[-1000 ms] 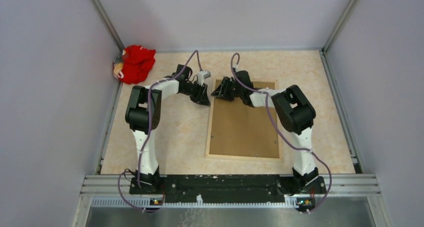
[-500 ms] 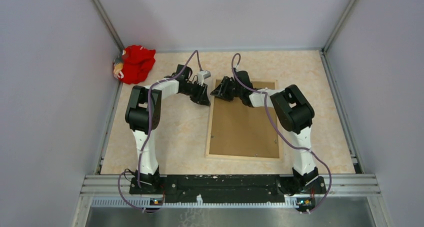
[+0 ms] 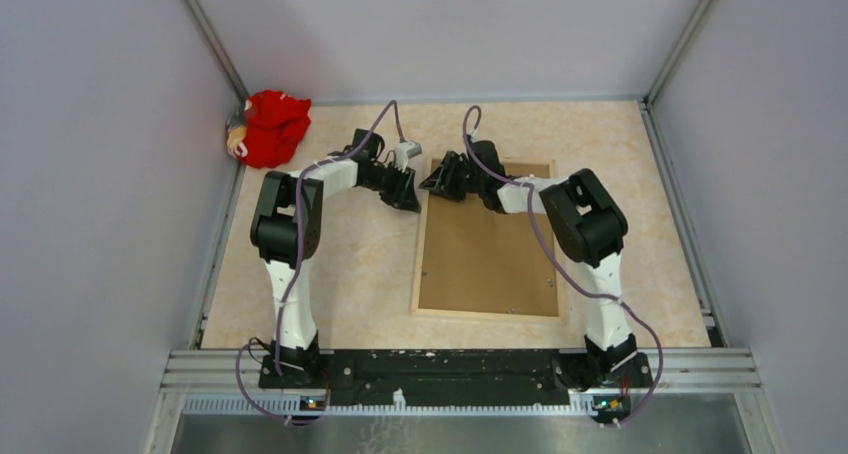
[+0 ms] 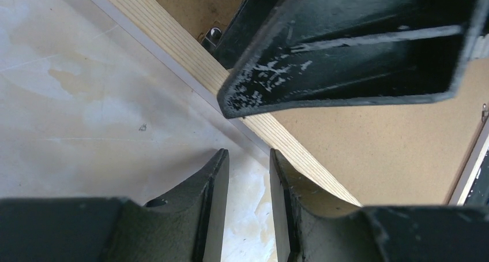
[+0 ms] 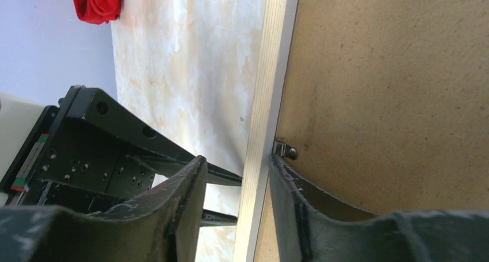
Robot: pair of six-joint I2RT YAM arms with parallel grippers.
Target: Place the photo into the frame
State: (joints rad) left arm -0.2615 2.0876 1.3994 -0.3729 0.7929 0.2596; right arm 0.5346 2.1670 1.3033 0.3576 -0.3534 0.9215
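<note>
On the right claw (image 5: 237, 161) the jaws stand apart, astride the long wooden rail of the frame (image 5: 275, 71). One finger (image 5: 173, 210) is outside the rail, with a strip of table (image 5: 190, 71) showing between it and the wood. The other finger sits on the brown backing board (image 5: 392, 89), right by a small metal turn clip (image 5: 286, 151). Nothing shows the jaws pinching the rail.

The left claw (image 4: 249, 152) hangs just outside the same rail. Its jaws are slightly apart, with only bare table seen through the narrow gap and nothing held. Across the upper right of the left wrist view looms a dark finger of the right claw, close to the rail.

From above, the frame lies flat, back side up, in the middle of the view and a little right of centre. The backing board fills it. Both claws meet at its upper left corner, the left one just off the corner and the right one over the top end of the rail.

Since a second ago little has changed. The right arm's big elbow joint has edged slightly to the left in the top view, and its claw has crept a touch towards the upper left. The left arm, the frame and the red cloth (image 3: 275, 126) in the upper left corner sit where they were.
</note>
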